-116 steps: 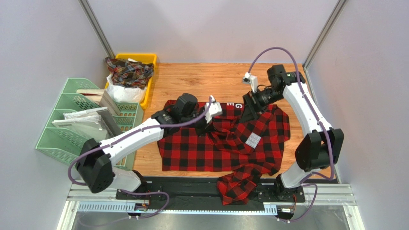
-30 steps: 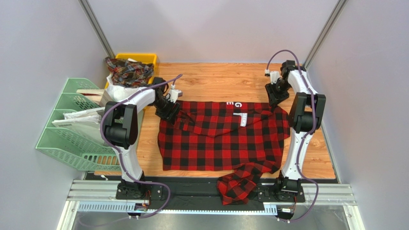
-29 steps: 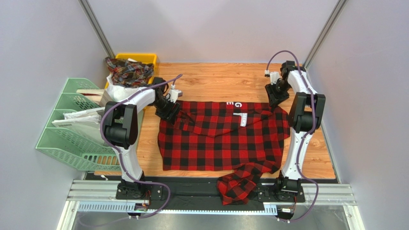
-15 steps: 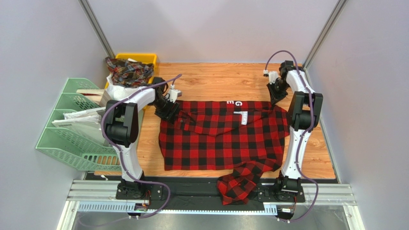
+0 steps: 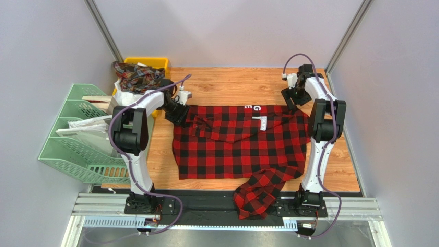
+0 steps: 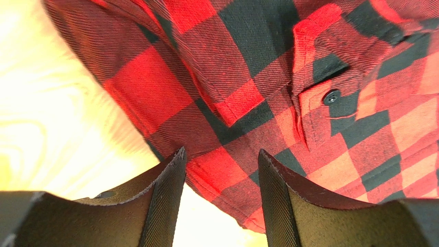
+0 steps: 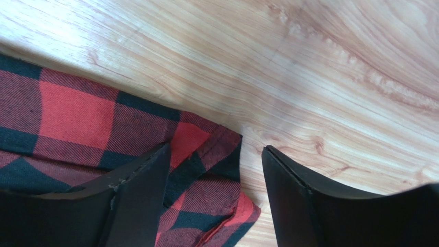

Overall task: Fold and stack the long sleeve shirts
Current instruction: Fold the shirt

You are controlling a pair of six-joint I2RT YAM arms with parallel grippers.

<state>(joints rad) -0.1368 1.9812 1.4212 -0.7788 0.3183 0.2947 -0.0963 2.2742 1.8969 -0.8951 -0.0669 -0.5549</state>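
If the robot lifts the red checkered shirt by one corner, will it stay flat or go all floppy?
Probably floppy: the red shirt lies wrinkled, and its sleeve droops bunched over the near edge of the table. It likely won't slip easily; up close the cloth looks soft and fuzzy. It shouldn't roll or break.

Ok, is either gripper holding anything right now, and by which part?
Nothing is held. The left gripper and right gripper both stand open over the far corners of the red plaid shirt, no cloth pinched.
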